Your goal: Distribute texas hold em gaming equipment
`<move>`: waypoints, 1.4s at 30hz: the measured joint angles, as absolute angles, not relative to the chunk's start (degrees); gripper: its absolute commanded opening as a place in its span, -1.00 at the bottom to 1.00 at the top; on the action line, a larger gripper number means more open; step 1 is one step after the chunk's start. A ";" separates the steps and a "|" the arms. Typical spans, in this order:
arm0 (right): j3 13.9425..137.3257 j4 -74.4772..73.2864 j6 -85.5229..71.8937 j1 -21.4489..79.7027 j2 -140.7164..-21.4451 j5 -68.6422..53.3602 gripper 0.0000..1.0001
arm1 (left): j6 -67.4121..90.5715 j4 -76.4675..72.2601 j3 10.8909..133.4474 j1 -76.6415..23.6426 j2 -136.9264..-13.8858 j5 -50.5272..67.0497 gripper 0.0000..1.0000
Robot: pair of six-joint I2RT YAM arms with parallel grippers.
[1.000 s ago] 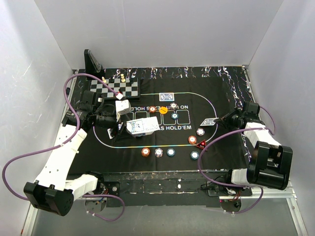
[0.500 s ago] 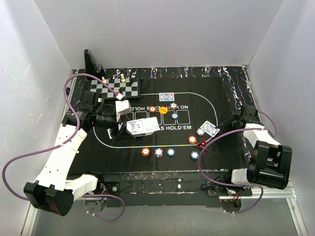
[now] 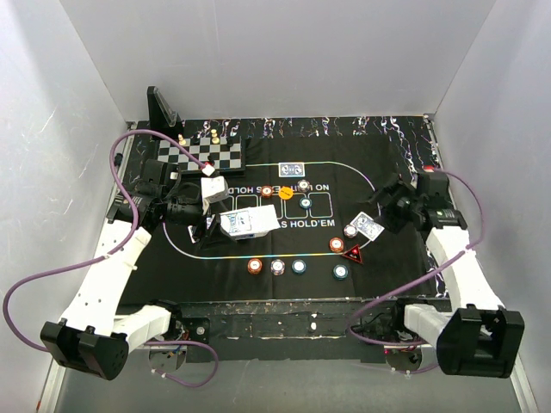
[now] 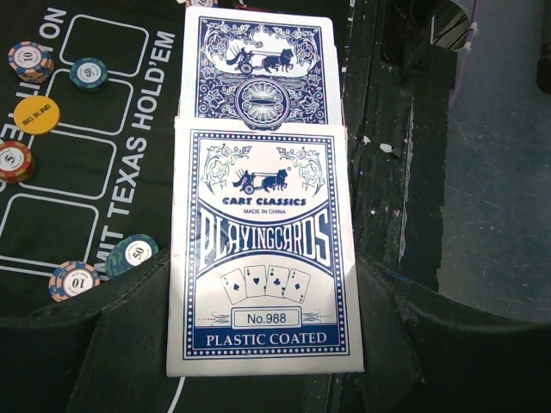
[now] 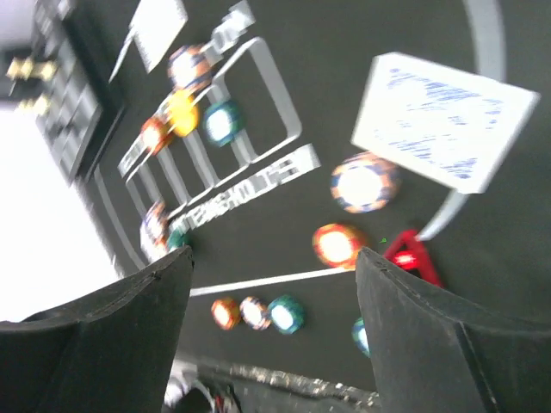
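Dealing cards looks to be the step in hand. The left gripper (image 4: 258,344) is clamped on the deck box (image 4: 263,215) at the mat's (image 3: 396,172) 9 o'clock. The right gripper (image 5: 271,335), jaws apart and empty, hovers at 3 o'clock beside a laid card (image 5: 443,120). Next, it probably needs to reach across to the deck for another card.

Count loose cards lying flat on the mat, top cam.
3. Far card lies at the middle back; right card lies beside the white-pink chip. A third card lies at the left, partly hidden under the left gripper. Another sticks out of the held card box; more may be hidden inside.
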State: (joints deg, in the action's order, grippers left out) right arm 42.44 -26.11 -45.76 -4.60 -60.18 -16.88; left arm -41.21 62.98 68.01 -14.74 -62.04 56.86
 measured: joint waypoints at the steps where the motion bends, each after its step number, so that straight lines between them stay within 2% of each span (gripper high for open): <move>1: 43.99 -26.17 -45.87 -2.33 -60.34 -18.20 0.70 | -41.28 62.96 68.01 -14.74 -62.04 56.90 -0.18; 7: 55.48 -21.87 -48.16 15.62 -63.99 -29.04 0.75 | -40.45 62.30 67.94 -14.74 -62.04 57.06 -0.18; 12: 58.96 -13.34 -52.25 24.21 -68.25 -36.27 0.77 | -39.55 61.14 67.72 -14.74 -62.02 57.10 -0.19; 19: 59.72 -5.32 -56.75 33.69 -73.63 -39.83 0.79 | -37.87 59.33 66.74 -14.74 -62.02 57.91 -0.20; 29: 60.16 1.23 -59.81 39.13 -76.27 -40.75 0.81 | -34.76 54.72 62.50 -14.74 -59.88 59.22 -0.21; 32: 60.34 1.96 -59.90 40.10 -76.86 -40.82 0.70 | -33.98 53.58 62.15 -14.74 -59.68 59.55 -0.21; 37: 60.27 2.87 -60.77 41.34 -77.65 -40.93 0.40 | -33.19 51.70 61.39 -14.74 -59.00 59.77 -0.21; 40: 60.14 3.77 -61.58 41.45 -77.67 -40.93 0.37 | -33.26 51.51 61.39 -14.70 -58.98 59.94 -0.22; 42: 60.07 4.29 -61.93 41.43 -77.67 -40.95 0.43 | -33.34 51.44 61.39 -14.68 -58.98 60.05 -0.22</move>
